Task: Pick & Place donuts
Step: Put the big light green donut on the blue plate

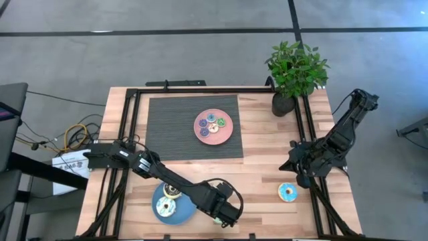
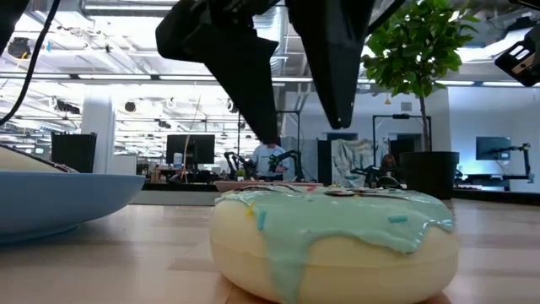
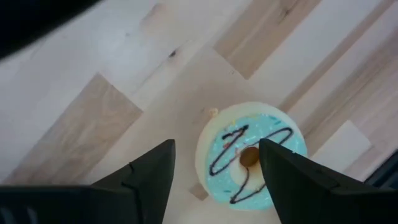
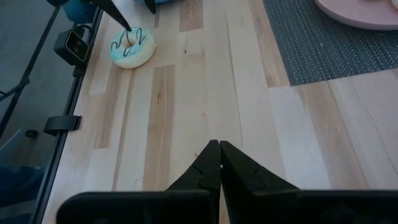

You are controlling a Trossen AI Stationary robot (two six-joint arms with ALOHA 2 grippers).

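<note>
A cream donut with light blue icing and dark drizzle (image 3: 249, 158) lies flat on the bare wood near the table's near edge; it also shows in the low view (image 2: 333, 236) and the right wrist view (image 4: 132, 46). My left gripper (image 3: 216, 146) is open and hangs just above it, fingers pointing down, clear of it in the low view (image 2: 304, 131). In the high view my left gripper (image 1: 224, 213) hides this donut. Another light blue donut (image 1: 289, 192) lies at the right. My right gripper (image 4: 219, 149) is shut and empty above the wood at the right (image 1: 294, 163).
A blue plate (image 1: 182, 213) with two donuts (image 1: 168, 199) lies left of my left gripper. A pink plate (image 1: 227, 134) with several small donuts lies on a dark mat (image 1: 174, 127). A potted plant (image 1: 294, 73) stands at the far right corner.
</note>
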